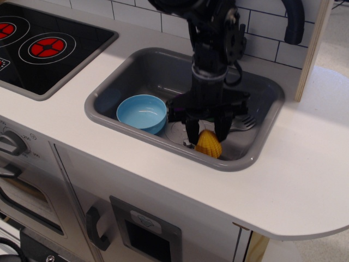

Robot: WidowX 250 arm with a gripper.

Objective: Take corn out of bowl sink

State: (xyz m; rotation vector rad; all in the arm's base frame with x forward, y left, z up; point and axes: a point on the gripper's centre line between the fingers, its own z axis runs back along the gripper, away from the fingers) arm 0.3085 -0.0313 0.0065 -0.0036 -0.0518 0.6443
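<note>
Yellow ridged plastic toy corn (pixel 209 144): light, stiff, slippery; hold across ridged sides.
Black gripper (pixel 208 136): pinching corn, low in grey sink (pixel 246 161).

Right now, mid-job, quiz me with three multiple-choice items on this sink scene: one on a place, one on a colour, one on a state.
1. Where is the small yellow ridged plastic corn?
A. Inside the bowl
B. Low in the grey plastic sink basin, near its front wall
C. On the stovetop

2. What colour is the small round plastic bowl?
A. Light blue
B. Red
C. Green

3. What is inside that bowl?
A. The corn
B. A fork
C. Nothing visible

Answers:
1 B: the corn sits between the fingers of the black gripper, right of the bowl and low by the basin's front wall.
2 A: its sides and inside are plainly light blue.
3 C: its inside shows bare.
</note>
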